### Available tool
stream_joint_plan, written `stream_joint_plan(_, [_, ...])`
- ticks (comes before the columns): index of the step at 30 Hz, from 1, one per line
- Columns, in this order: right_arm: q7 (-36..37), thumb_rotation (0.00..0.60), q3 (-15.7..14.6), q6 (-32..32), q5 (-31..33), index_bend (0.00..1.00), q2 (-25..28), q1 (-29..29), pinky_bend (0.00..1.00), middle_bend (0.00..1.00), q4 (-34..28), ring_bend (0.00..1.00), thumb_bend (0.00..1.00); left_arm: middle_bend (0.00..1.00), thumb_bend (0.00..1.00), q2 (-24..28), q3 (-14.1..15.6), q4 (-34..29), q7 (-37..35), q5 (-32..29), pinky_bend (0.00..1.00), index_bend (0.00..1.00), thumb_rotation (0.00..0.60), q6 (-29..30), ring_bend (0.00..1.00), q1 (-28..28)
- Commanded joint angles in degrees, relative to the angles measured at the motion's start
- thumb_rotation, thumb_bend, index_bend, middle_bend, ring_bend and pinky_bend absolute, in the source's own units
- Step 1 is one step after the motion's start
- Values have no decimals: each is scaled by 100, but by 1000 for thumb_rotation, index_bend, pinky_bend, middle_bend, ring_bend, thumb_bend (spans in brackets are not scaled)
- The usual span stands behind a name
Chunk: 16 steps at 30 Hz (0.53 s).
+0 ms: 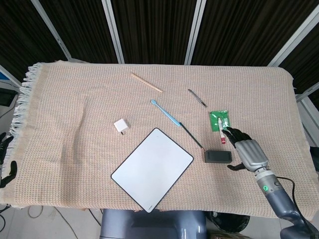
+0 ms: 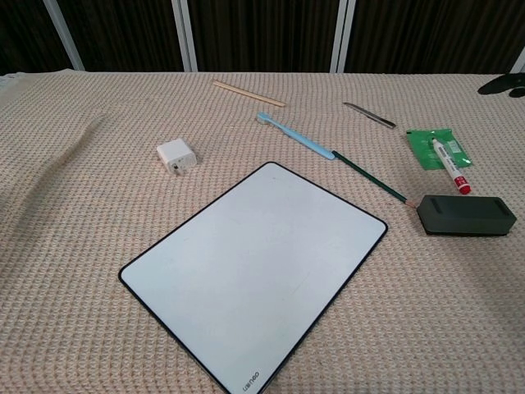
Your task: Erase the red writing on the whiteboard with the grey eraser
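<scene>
The whiteboard, wiped blank, lies at the desk's near edge. Right of it rests the grey eraser, with a dark pencil between them. The right hand hovers beside the eraser, fingers spread, holding nothing. Farther back: white charger, blue toothbrush, marker on a green packet, wooden stick.

The cloth on the table is rough, woven and beige. The whiteboard looks smooth and slightly glossy. The grey eraser is matt. The stick at the far side looks wooden.
</scene>
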Motion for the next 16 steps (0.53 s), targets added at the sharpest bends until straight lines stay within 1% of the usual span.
stream_joint_plan(1, [-243,600,-324,1456,-824,0,-195,-916,161,19,157,42,65,6,526,2,4,-20,2,-1,0,88,600,-6,0,0])
stream_joint_plan(5, [-402,600,-440,2275,-1142,0,-596,-1461,161,19,515,42,66,6,526,10,20,-47,20,29,0,88,600,-11,0,-2])
stream_joint_plan(9, [-386,600,-439,2830,-1376,0,-888,-1818,161,19,802,42,65,6,525,23,32,-59,5,52,0,88,600,-2,0,6])
stream_joint_plan(12, [-345,600,-429,3067,-1509,0,-1026,-1980,161,19,964,42,65,6,525,37,31,-70,-15,63,0,88,600,12,0,11])
stream_joint_plan(16, [-443,600,-355,3153,-1591,0,-1082,-2063,161,19,1053,42,66,6,525,53,36,-75,-37,86,0,88,600,19,0,14])
